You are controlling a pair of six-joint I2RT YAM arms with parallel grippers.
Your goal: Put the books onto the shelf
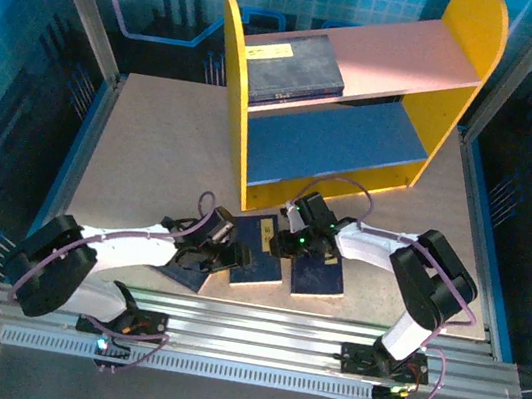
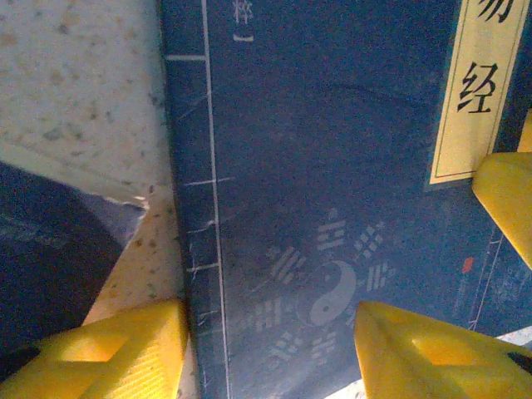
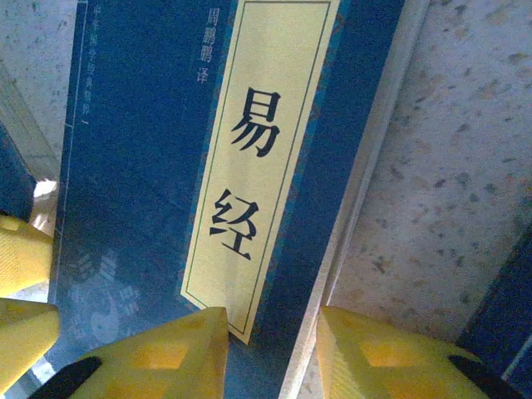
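Note:
The shelf (image 1: 236, 104) stands at the back of the table, with a stack of navy books (image 1: 292, 67) lying flat on its pink upper board. Three more books lie flat near the front: a left one (image 1: 183, 273), a middle one (image 1: 260, 269) and a right one (image 1: 319, 279). My left gripper (image 1: 232, 255) (image 2: 270, 349) is open, low over the middle book (image 2: 332, 166), straddling its left edge. My right gripper (image 1: 290, 242) (image 3: 273, 349) is open too, straddling the right edge of that book (image 3: 150, 166), one finger over its yellow label (image 3: 258, 141), the other over the table.
The speckled table (image 1: 141, 159) has free room on its left side. Metal rails (image 1: 256, 325) run along the near edge. Glass panels on posts close in the back and both sides. The shelf's blue lower board (image 1: 335, 145) holds nothing.

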